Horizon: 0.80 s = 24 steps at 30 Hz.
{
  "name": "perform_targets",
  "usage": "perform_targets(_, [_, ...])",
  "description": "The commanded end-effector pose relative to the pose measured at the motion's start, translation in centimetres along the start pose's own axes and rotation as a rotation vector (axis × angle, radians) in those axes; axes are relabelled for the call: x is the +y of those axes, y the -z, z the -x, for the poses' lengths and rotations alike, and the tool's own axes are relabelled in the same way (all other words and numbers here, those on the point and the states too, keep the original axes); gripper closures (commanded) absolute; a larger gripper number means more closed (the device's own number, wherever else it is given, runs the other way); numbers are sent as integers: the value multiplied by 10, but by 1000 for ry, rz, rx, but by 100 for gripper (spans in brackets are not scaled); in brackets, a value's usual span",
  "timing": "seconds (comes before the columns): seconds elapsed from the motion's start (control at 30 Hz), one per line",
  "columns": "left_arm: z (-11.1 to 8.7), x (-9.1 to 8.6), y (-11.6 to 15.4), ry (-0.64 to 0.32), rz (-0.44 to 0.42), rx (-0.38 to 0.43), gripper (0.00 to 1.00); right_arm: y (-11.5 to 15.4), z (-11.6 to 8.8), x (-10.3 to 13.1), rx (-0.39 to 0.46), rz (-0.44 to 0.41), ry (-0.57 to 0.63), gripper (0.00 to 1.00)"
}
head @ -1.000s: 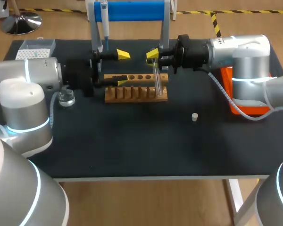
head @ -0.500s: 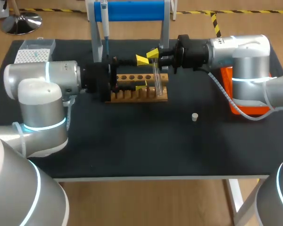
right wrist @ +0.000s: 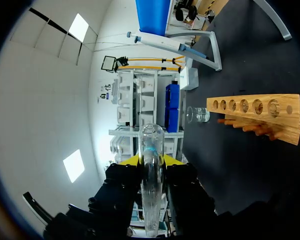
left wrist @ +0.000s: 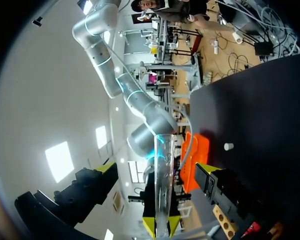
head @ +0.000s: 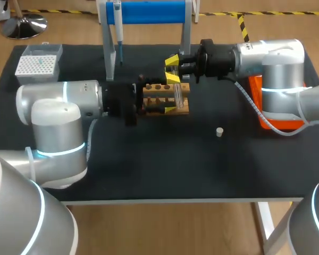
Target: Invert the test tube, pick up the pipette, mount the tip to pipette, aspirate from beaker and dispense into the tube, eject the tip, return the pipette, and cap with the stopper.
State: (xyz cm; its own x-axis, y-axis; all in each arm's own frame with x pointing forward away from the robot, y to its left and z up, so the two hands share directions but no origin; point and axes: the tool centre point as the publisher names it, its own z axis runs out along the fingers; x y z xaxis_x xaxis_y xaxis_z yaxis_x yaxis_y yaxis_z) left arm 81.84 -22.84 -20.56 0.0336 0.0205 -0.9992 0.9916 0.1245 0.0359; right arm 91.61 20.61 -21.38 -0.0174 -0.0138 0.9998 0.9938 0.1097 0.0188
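Two arms meet over the wooden rack (right wrist: pixel 260 118) at the middle of the tabletop (head: pixel 175 164). The right arm (head: pixel 266 61) enters from the right. The right jaws are pinching the test tube (right wrist: pixel 151 190), with a yellow tip pressed to each side of the glass. In the head view the tube shows over the right end of the rack and is held apart from it. Whether it stands upright or lies level cannot be settled. The left arm (head: pixel 58 106) enters from the left. The left jaws are spread, their fingertips (left wrist: pixel 106 168) standing on either side of the tube with a gap on each side. The pipette (head: pixel 117 26) hangs on the blue stand (head: pixel 149 11) at the far edge, behind the rack. The tip box (head: pixel 37 64) sits at the far left corner. The beaker (right wrist: pixel 197 115) stands on the tabletop just beyond the rack's left end; in the head view the left arm hides it. The stopper (head: pixel 219 132) lies alone on the tabletop, right of the rack and nearer, well apart from both sets of jaws. An orange tray (head: pixel 266 121) sits at the right edge, partly under the right arm.
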Motion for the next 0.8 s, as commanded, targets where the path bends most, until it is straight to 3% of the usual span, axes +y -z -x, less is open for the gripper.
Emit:
perform_targets(0.03, [-2, 2, -10, -2, -10, 7, 0, 1, 0, 0, -2, -4, 0, 100])
perform_targets(0.23, [-4, 6, -15, 8, -19, 15, 19, 1, 0, 0, -2, -4, 0, 100])
perform_targets(0.53, [-5, 9, -18, 19, -26, 20, 25, 1, 0, 0, -2, -4, 0, 100])
perform_targets(0.8, [-5, 9, -19, 18, -40, 20, 42, 1, 0, 0, -2, -4, 0, 100])
